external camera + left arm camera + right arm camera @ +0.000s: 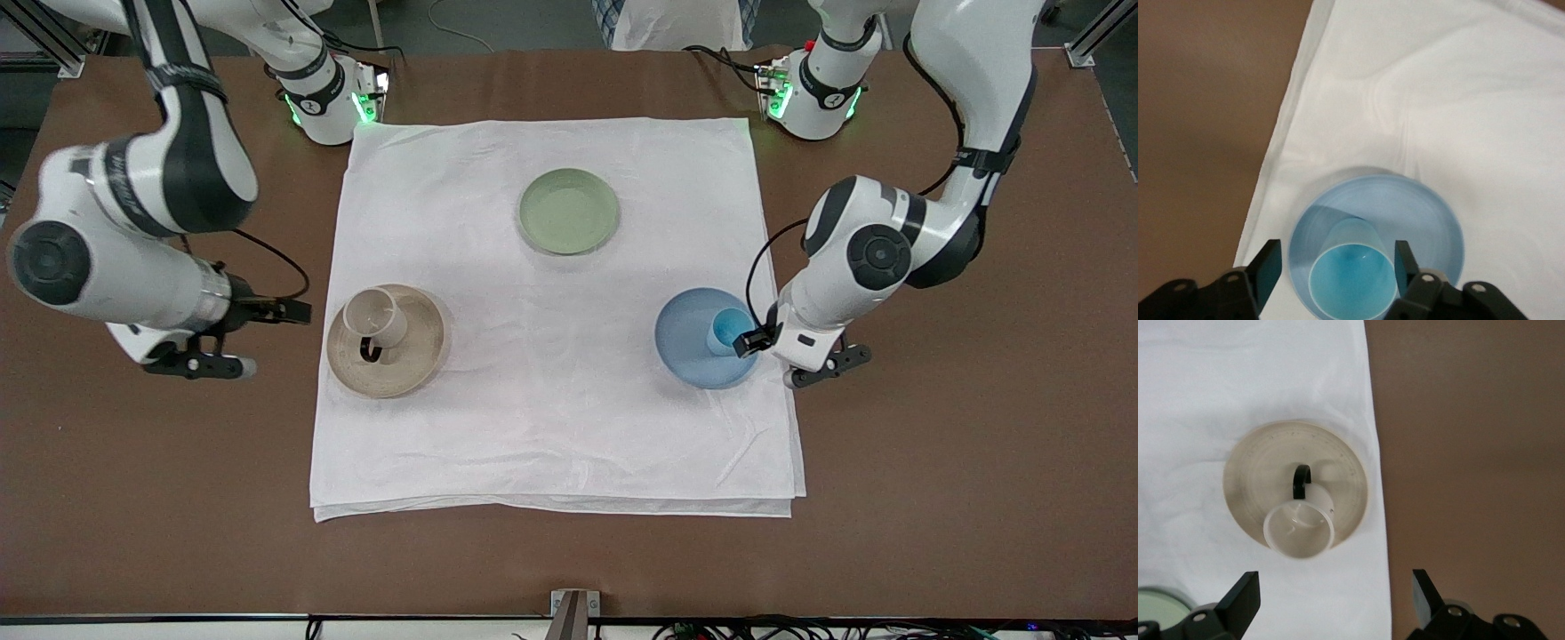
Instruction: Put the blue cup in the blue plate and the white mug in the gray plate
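Observation:
The blue cup stands upright in the blue plate, on the side toward the left arm's end. In the left wrist view the cup sits between my left gripper's open fingers, with a gap at one side, on the plate. My left gripper hovers at that plate's edge. The white mug stands in the gray plate, its dark handle toward the front camera. My right gripper is open and empty over the cloth's edge beside that plate; its wrist view shows the mug and plate ahead of the gripper.
A sage-green plate lies on the white cloth, farther from the front camera than the other two plates; its rim shows in the right wrist view. Brown table surrounds the cloth.

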`<state>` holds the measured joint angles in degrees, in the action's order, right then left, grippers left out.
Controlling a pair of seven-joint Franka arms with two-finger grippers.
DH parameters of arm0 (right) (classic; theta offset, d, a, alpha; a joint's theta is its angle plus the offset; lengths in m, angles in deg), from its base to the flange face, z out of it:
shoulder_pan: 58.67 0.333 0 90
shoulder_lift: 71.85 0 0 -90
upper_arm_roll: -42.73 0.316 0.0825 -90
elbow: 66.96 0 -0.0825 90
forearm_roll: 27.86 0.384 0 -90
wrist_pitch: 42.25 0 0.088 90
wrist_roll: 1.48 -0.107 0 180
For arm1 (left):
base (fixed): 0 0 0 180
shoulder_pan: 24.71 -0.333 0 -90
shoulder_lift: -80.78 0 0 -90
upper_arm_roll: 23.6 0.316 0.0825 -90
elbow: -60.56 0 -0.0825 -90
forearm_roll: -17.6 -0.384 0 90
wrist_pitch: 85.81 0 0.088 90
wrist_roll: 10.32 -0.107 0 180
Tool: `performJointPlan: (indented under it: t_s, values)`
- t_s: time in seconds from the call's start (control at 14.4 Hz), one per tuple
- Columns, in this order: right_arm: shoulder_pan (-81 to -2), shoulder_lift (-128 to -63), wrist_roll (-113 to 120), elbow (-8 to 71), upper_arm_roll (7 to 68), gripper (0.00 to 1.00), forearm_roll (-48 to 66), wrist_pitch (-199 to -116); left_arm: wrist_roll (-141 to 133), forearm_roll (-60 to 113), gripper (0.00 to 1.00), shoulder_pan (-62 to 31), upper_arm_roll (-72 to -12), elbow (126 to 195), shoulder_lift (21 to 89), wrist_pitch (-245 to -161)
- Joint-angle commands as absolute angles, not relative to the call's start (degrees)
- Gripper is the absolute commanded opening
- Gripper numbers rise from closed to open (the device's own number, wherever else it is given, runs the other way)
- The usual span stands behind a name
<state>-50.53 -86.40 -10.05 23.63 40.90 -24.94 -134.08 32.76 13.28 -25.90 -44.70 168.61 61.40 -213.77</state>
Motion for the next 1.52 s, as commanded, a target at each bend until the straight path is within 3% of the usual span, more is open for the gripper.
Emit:
performJointPlan:
  t_s: [0.0, 0.28, 0.49, 0.76, 0.97, 1.18, 1.46]
  values:
    - [-55.5, -85.2, -3.9, 20.2, 41.5, 1.0, -26.1, -127.8, 29.8, 12.1, 1.0, -29.3, -44.8, 161.2, 65.0, -204.7]
    - [-59.8, -83.6, 1.6, 19.1, 41.5, 1.0, -28.6, -126.6, 18.0, 12.1, 1.0, -33.3, -44.8, 148.8, 67.8, -189.0]
    - [-60.7, -84.7, 1.6, 14.5, 41.5, 1.0, -28.7, -125.5, 11.1, 12.9, 1.0, -35.9, -44.8, 145.0, 70.3, -180.6]
    - [-60.4, -84.6, 1.1, 13.1, 41.6, 1.0, -27.7, -125.0, 4.0, 13.3, 1.0, -28.8, -36.3, 147.4, 77.9, -174.7]
    - [-59.8, -83.5, 1.2, 14.3, 41.7, 1.0, -27.9, -122.4, 0.2, 14.4, 1.0, -28.2, -35.8, 149.3, 81.6, -171.2]
    - [-59.7, -77.8, 1.2, 20.4, 41.8, 1.0, -28.0, -124.9, -5.3, 15.8, 1.0, -25.2, -29.9, 152.9, 85.2, -171.2]
    - [-59.8, -67.7, 0.0, 31.1, 41.8, 1.0, -27.9, -128.2, -6.0, 16.1, 1.0, -23.6, -29.7, 155.8, 88.5, -171.4]
